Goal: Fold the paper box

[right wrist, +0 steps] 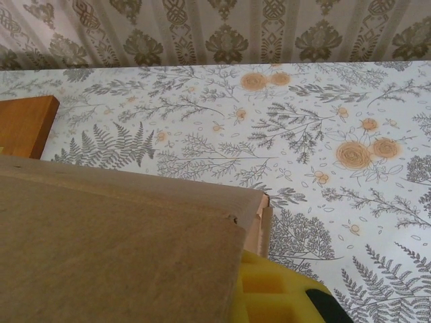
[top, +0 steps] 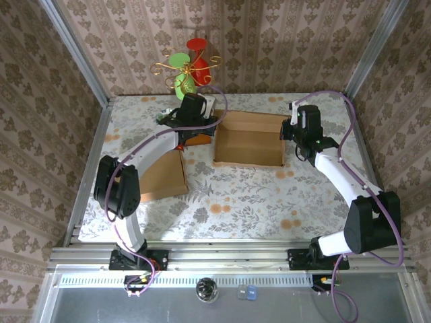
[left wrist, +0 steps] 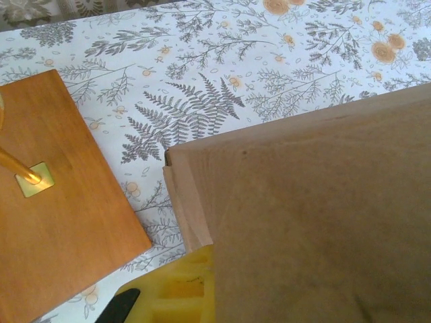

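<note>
The paper box (top: 248, 138) is an open brown cardboard tray at the back middle of the table, its walls standing. My left gripper (top: 213, 125) is at its left wall, near the back corner. In the left wrist view one yellow finger (left wrist: 178, 286) lies against the outside of the cardboard wall (left wrist: 316, 222), which hides the other finger. My right gripper (top: 287, 133) is at the right wall. In the right wrist view its yellow finger (right wrist: 269, 293) presses the outside of the wall (right wrist: 121, 249). Both grippers are shut on the walls.
A flat brown cardboard sheet (top: 163, 176) lies left of the box under the left arm. Just left of the box stands a brass ornament with red and green discs (top: 188, 67) on a wooden base (left wrist: 57, 202). Patterned walls and metal posts enclose the table.
</note>
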{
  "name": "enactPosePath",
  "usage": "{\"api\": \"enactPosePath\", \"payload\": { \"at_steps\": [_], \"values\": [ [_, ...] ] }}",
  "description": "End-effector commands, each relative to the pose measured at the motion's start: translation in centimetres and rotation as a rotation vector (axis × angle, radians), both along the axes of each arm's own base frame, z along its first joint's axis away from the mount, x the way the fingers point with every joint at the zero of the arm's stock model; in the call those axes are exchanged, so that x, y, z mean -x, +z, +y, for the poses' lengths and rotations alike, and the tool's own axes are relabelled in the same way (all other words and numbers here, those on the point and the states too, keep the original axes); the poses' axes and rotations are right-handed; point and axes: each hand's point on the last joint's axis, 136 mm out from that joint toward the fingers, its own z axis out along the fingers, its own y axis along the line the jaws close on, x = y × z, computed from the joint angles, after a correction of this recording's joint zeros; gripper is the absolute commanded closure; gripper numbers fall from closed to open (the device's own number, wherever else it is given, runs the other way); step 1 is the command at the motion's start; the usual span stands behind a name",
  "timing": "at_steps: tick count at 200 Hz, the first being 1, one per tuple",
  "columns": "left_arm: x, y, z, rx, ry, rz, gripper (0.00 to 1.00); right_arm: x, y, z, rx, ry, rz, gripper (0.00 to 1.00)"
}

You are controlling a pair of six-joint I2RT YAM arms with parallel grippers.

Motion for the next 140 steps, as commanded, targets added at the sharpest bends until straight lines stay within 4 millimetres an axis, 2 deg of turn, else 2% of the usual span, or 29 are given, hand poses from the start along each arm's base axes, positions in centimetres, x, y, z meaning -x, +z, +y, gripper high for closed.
{"api": "enactPosePath", "payload": {
  "at_steps": [1,48,94,99,140],
  "values": [
    [-0.1,0.3,-2.2,0.078,-0.056,-0.006,1.0,-1.1,1.1,0.7,-0.041,0.004,-0.083,1.0],
    [0.8,-2.1,-2.0,0.077,-0.085,-0.011,1.0,0.0,-1.6,0.1,-0.008,-0.008,-0.05,1.0],
    [2.0,-3.3,-2.0,0.102,-0.084,0.008,1.0,1.4,-4.4,-0.5,0.011,-0.028,0.005,1.0],
    [2.1,-3.5,-2.0,0.101,-0.083,0.011,1.0,1.7,-3.4,-0.5,0.007,-0.029,-0.019,1.0],
    [3.0,-4.7,-1.4,0.069,-0.077,0.022,1.0,2.3,-3.1,-1.0,0.008,-0.068,0.012,0.97]
  ]
}}
